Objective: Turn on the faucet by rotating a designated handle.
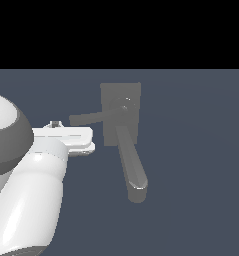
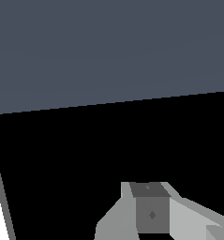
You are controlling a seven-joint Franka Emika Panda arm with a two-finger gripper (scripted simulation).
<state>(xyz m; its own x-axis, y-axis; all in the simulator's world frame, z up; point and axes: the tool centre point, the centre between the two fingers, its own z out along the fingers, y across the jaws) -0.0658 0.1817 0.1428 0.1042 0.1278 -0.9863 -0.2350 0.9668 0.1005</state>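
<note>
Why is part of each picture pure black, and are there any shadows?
Exterior view: a flat black band fills the top, unlit backdrop above the blue-grey floor; the faucet looks dull and semi-transparent, casting no clear shadow; the white arm shows soft highlights. Wrist view: black fills the lower half, the gripper sharply rendered, no blur.

Count, exterior view: one dull grey faucet (image 1: pixel 122 120) comprising one rectangular flat base plate (image 1: pixel 133 90), one round hub (image 1: pixel 125 104), one long thick rounded spout (image 1: pixel 133 167) and one thin flat grey handle bar (image 1: pixel 87 119). One white robot arm (image 1: pixel 28 195) (wrist view adds nothing countable).
</note>
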